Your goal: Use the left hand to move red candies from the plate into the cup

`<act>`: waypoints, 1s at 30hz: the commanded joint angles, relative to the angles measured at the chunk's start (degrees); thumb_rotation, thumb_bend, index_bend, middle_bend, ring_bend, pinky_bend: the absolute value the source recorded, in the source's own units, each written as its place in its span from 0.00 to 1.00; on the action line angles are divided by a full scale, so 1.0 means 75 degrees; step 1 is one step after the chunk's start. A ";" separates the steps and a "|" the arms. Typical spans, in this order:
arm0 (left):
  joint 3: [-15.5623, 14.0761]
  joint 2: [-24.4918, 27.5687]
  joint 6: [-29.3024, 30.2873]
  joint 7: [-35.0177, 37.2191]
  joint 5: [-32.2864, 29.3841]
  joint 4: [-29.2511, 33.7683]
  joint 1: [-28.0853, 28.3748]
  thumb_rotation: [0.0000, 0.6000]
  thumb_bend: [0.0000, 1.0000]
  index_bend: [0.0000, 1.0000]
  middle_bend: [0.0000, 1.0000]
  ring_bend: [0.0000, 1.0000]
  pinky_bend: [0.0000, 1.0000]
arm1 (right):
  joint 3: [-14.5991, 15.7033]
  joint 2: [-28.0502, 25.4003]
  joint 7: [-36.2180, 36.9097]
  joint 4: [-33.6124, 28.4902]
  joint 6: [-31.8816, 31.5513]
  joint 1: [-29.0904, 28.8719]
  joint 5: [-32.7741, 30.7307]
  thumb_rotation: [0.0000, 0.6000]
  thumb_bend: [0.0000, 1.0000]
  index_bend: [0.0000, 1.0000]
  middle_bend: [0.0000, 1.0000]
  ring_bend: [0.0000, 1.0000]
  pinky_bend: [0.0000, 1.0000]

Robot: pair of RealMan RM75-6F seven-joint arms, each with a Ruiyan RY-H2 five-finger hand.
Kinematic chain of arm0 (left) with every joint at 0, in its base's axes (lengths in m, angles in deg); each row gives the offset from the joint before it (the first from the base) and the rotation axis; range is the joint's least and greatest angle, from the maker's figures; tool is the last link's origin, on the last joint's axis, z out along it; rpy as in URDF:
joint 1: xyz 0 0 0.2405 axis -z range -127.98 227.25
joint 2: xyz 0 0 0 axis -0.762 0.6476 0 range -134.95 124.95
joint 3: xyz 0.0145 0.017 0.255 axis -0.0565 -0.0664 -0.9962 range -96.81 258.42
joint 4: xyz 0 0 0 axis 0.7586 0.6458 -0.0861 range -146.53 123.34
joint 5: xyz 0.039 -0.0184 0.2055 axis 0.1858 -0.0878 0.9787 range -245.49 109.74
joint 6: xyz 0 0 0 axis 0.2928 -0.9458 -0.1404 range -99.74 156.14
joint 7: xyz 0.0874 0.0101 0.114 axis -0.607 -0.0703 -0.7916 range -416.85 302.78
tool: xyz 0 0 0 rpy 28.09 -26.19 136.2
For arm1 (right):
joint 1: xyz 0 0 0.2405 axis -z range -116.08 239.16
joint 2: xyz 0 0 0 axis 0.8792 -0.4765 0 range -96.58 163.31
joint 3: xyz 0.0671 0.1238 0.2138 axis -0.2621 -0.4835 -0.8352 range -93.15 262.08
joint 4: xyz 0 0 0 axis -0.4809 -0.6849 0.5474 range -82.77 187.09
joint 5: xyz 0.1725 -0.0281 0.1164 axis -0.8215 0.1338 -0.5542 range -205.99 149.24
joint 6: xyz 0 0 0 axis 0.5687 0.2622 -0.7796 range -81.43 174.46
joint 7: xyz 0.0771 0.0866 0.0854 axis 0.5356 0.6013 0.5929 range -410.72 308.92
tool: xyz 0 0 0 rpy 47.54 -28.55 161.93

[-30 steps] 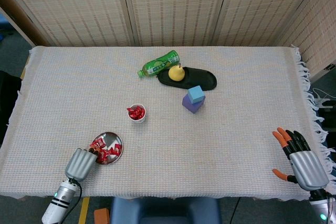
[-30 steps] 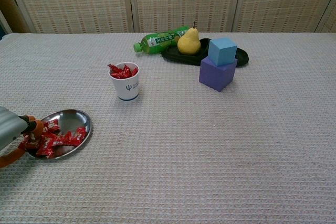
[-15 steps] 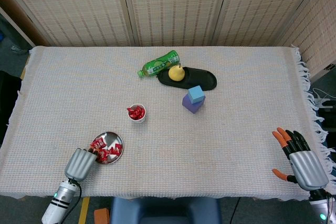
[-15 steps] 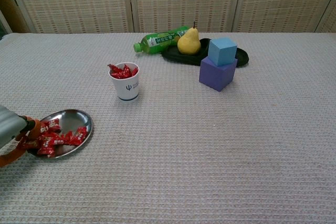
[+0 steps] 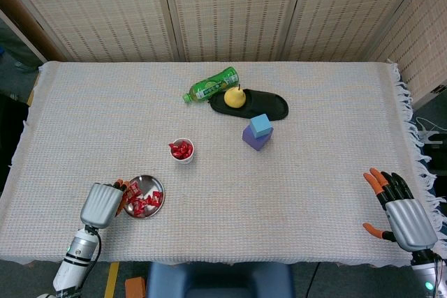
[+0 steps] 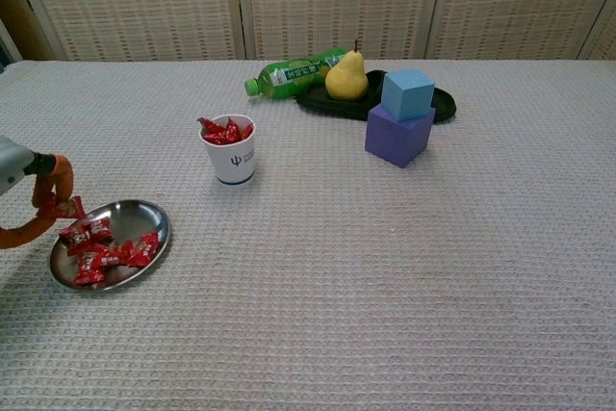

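Pinching a red candy [image 6: 60,207] in orange fingertips [image 6: 64,174], the left hand [image 5: 102,204] hovered over the near-left edge of the plate [image 6: 144,214].

More red candies [image 6: 108,251] lay in the steel plate; the white cup [image 6: 229,152], already heaped with red candies, stood well apart, farther back and to the right. The right hand [image 5: 401,210] rested at the table's [image 5: 314,137] right edge, fingers spread, holding nothing. Behind the cup were a green bottle [image 5: 211,84], a pear [image 5: 235,96] on a black tray [image 5: 269,108], and a blue block [image 6: 407,92] atop a purple block [image 6: 397,137].
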 commanded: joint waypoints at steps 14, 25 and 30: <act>0.1698 -0.0096 -0.2103 0.0076 -0.1500 0.0820 0.2040 1.00 0.38 0.48 0.56 0.83 1.00 | -0.0198 0.0067 -0.0132 -0.0022 0.0258 -0.0097 -0.0502 1.00 0.00 0.00 0.00 0.00 0.00; 0.2055 -0.0823 -0.2495 0.0073 -0.2016 -0.0365 0.2960 1.00 0.38 0.48 0.55 0.83 1.00 | -0.0293 0.0029 0.0009 0.0030 0.0352 -0.0140 -0.0705 1.00 0.00 0.00 0.00 0.00 0.00; 0.2019 -0.1181 -0.2637 0.0095 -0.2190 -0.0872 0.3263 1.00 0.38 0.48 0.55 0.83 1.00 | -0.0311 0.0024 0.0027 0.0034 0.0366 -0.0143 -0.0757 1.00 0.00 0.00 0.00 0.00 0.00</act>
